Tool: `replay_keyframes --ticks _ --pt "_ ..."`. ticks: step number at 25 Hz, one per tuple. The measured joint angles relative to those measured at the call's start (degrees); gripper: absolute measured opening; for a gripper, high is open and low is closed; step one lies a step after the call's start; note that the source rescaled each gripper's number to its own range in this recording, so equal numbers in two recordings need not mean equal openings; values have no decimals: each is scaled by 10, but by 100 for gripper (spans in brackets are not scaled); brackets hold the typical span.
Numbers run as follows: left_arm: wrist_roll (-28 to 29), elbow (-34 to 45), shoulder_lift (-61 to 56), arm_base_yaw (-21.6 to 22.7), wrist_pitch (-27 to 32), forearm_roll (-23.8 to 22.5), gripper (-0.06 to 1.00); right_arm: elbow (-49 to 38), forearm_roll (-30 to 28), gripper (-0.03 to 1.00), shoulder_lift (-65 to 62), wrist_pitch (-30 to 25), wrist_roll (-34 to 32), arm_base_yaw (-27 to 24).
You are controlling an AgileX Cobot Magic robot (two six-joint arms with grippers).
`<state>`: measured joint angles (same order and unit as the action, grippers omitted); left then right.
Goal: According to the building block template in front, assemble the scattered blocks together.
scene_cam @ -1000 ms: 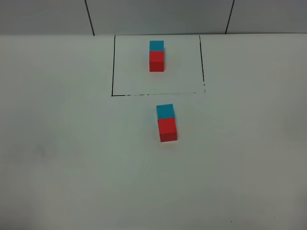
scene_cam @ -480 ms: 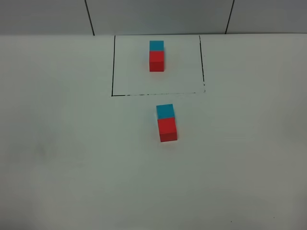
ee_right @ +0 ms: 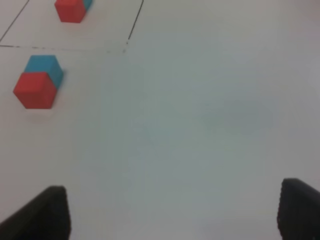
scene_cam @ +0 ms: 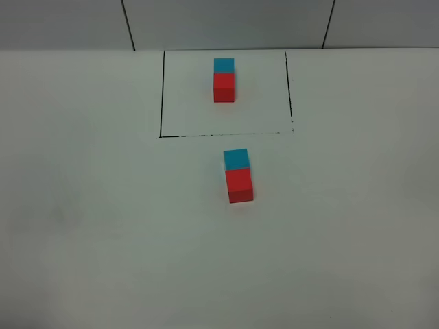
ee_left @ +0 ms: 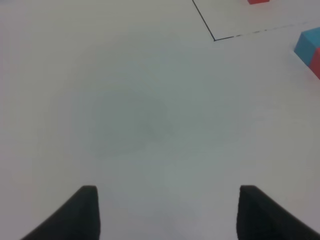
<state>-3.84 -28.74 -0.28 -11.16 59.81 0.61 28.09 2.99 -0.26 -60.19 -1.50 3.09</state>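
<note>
Exterior high view. White matte tabletop (scene_cam: 103, 226). A thin black drawn rectangle (scene_cam: 162, 96) sits at 12 o'clock on the table. Inside it is the building block template: a small cyan-blue cube (scene_cam: 223, 65) on the far side, touching a small red cube (scene_cam: 223, 88) on the near side. Just outside the rectangle's near line, toward 6 o'clock from the template, lie the scattered blocks: a plain cyan-blue cube (scene_cam: 236, 159) pressed against a plain red cube (scene_cam: 240, 185), blue at the far end, red at the near end, in the same order as the template. The pair is turned very slightly off the template's line. Neither arm shows in this view.

Left wrist view. Two dark fingertips of the left gripper (ee_left: 167, 212) stand wide apart over bare table, nothing between them. A corner of the black line (ee_left: 214, 39) shows far off; beyond it is a sliver of the template's red cube (ee_left: 258, 1). The joined blue cube (ee_left: 307, 46) and red cube (ee_left: 316, 62) are cut off by the frame edge, well apart from the fingers.

Right wrist view. The right gripper (ee_right: 172, 210) is likewise spread wide, empty, over bare table. The joined red cube (ee_right: 35, 90) and blue cube (ee_right: 46, 66) lie well clear of it. Past the drawn line (ee_right: 135, 22) is the template's red cube (ee_right: 70, 10), its blue partner (ee_right: 87, 4) barely visible.
</note>
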Motion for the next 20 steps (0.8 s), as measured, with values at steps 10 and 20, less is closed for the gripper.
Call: replay_keyframes --ticks 10,20 --pt "0 0 0 0 0 0 30 0 0 69 0 0 0 7" --pt "0 0 0 0 0 0 30 0 0 68 0 0 0 7"
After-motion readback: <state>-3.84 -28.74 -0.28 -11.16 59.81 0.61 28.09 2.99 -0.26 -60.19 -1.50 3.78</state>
